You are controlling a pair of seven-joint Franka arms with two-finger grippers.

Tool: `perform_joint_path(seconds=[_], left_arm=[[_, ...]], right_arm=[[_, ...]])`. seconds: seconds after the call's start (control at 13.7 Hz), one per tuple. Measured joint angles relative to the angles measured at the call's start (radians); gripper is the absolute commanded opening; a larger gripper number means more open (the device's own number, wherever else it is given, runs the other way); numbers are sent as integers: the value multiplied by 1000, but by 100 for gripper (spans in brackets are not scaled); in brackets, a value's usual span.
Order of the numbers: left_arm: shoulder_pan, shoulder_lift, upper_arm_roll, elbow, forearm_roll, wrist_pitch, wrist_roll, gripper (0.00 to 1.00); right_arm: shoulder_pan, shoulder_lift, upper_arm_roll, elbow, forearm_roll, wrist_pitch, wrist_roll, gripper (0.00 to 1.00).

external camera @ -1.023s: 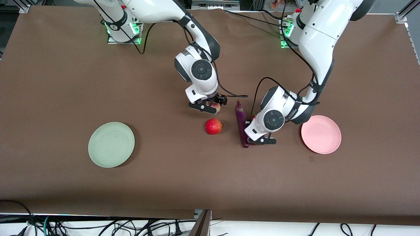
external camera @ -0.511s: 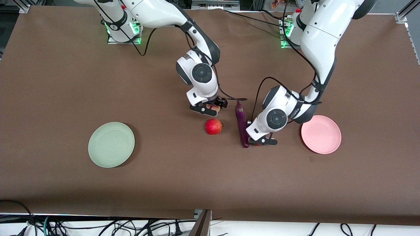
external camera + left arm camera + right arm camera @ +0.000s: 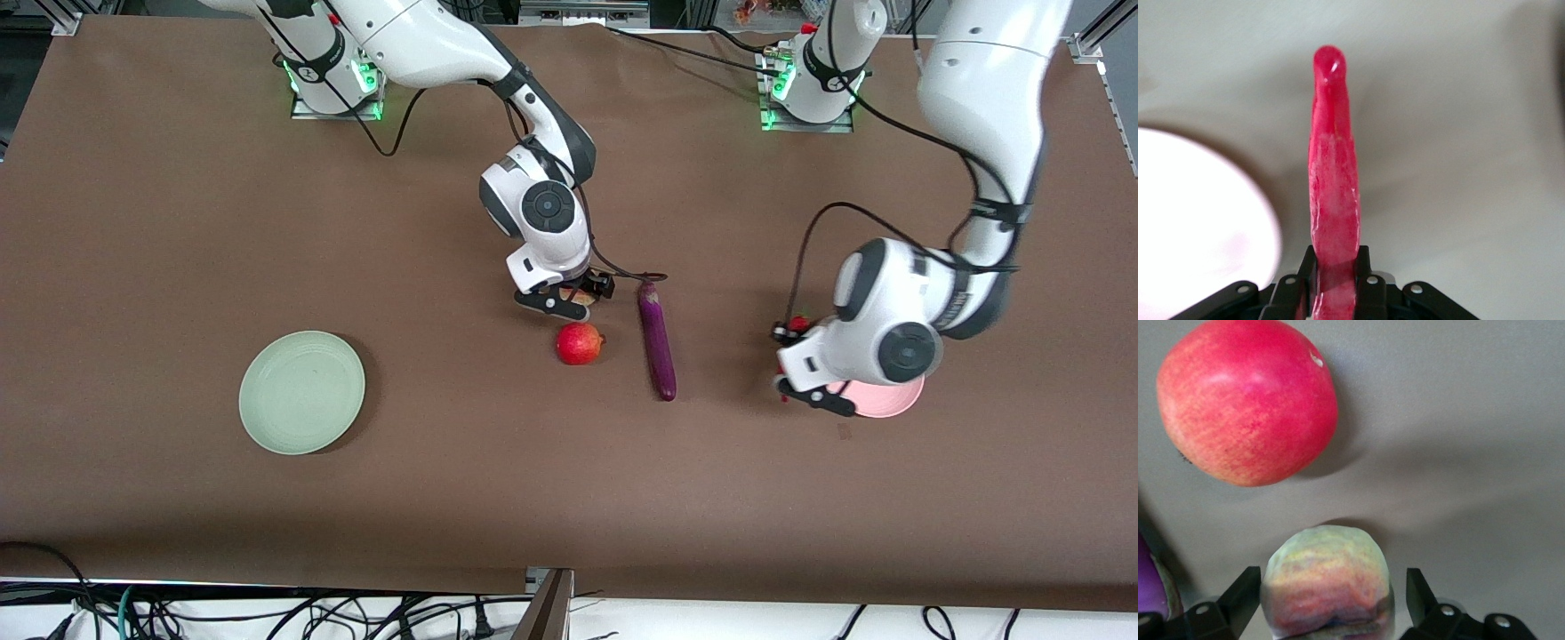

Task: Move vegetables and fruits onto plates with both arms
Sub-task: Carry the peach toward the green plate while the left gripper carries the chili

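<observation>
Left claw [image 3: 811, 394] raised, fingers clamped on a held item; right claw [image 3: 564, 302] lowered, fingers [image 3: 1238, 600] spread.

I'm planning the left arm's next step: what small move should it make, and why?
Probably carry a little farther until it is over the middle of the pink plate. The left gripper is shut on the red chili, held above the table just beside the plate's rim.

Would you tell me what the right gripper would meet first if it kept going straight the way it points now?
The right gripper points down at the peach between its open fingers, so it would probably meet that first. The pomegranate lies clear, beside it.
</observation>
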Motion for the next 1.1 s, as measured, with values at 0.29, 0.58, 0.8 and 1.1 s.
perform_joint_path(seconds=[0.29,0.58,0.8,1.1], left_arm=[[116,16,3,-3,79,19,271,99],[113,26,-8,-3,139,47,292,100],[109,26,-16,-1,138,44,287,100],[83,1,-77,18,45,-34,52,100]], right_arm=[[0,0,-4,7,-1,2,-2,35],[-34,-54,-41,38,-1,-117,-71,35],[-140,-155,-57,43,-2,-325,-212,35],[-285,-190,-156,39,0,-419,-530,35]])
